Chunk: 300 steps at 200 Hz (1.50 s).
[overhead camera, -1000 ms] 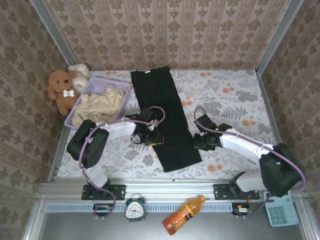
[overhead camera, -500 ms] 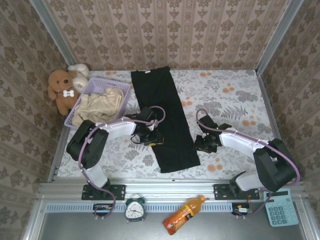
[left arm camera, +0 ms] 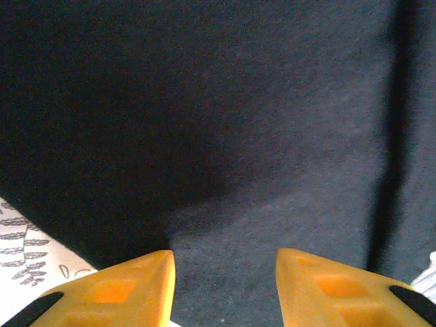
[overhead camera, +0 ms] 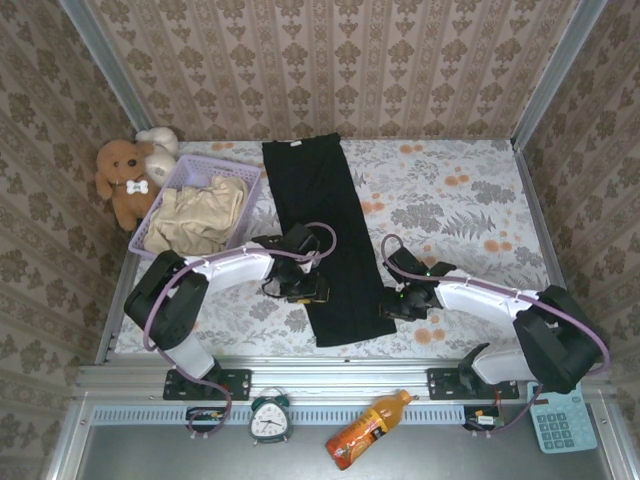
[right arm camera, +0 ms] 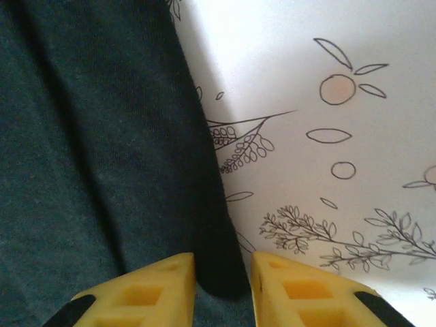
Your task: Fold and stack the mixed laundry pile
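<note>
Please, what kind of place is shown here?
Probably a robot test cell dressed like a home: patterned wallpaper, an aluminium frame, and a left arm and right arm bolted at a floral-clothed table.

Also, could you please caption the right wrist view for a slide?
Right gripper, yellow fingers apart, at the edge of the large black cloth garment on the floral-print table.
</note>
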Tool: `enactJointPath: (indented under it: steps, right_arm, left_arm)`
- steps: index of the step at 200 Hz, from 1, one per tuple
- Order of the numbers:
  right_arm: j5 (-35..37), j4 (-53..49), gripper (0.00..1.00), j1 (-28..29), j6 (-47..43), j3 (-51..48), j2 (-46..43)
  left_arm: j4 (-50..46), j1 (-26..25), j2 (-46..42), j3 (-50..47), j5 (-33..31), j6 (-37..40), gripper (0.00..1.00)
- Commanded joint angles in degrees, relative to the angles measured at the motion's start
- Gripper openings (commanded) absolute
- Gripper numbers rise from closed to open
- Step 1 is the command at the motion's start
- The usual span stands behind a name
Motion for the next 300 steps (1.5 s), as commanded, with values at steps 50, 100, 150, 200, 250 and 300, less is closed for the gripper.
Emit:
enactJointPath:
  steps: [50, 100, 150, 200, 250, 300]
  right_arm:
    - [4.76, -8.02, 0.00, -0.41, 0.96, 2.05, -2.81]
    - [3.31, -7.62, 0.06, -2.48, 1.31, -0.36, -2.41]
    - [9.24, -12.32, 0.19, -2.57, -0.20, 2.06, 2.09]
    - [6.39, -7.25, 0.50, -2.65, -3.24, 7.79, -6.12]
    - [3.24, 11.99, 0.58, -4.02, -12.18, 17.73, 5.55]
    - [-2.84, 20.77, 0.60, -7.70, -19.05, 30.90, 24.06]
  left_arm:
    - [-1.70, 1.50, 3.79, -5.16, -4.25, 0.90, 0.43]
    - [-2.58, 2.46, 3.52, -4.76, -5.13, 2.28, 0.42]
    - [-3.77, 2.27, 1.65, -4.44, -5.65, 2.34, 0.42]
    - [-6.94, 3.08, -3.59, 2.16, -5.18, 2.45, 0.45]
    - [2.17, 13.11, -2.01, 17.05, -6.57, 5.91, 0.46]
    - [13.44, 20.70, 14.14, 31.81, -6.26, 6.81, 0.42]
